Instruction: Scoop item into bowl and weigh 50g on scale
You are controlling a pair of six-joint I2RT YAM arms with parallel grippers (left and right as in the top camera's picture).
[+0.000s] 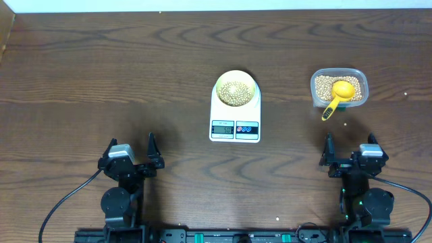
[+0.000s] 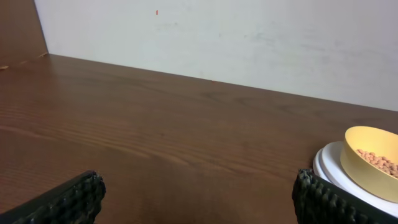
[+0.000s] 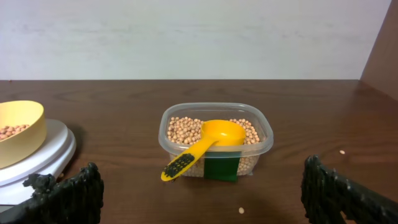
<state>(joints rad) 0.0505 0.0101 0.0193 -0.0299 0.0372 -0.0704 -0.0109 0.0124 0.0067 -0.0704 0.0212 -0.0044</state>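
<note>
A pale yellow-green bowl (image 1: pixel 236 89) holding tan beans (image 1: pixel 235 91) stands on the white scale (image 1: pixel 235 127) in the table's middle; the bowl (image 2: pixel 372 162) and scale (image 2: pixel 329 168) also show at the right edge of the left wrist view, and the bowl (image 3: pixel 18 132) at the left of the right wrist view. A clear tub (image 1: pixel 339 88) of beans (image 3: pixel 183 129) sits at the right with a yellow scoop (image 1: pixel 337 96) resting in it, handle over the rim. My left gripper (image 1: pixel 140 154) and right gripper (image 1: pixel 349 150) stand open near the front edge, holding nothing.
One stray bean (image 3: pixel 241 210) lies on the wood in front of the tub (image 3: pixel 216 140), another (image 3: pixel 342 152) to its right. A few pale specks dot the table near the tub. A white wall backs the table.
</note>
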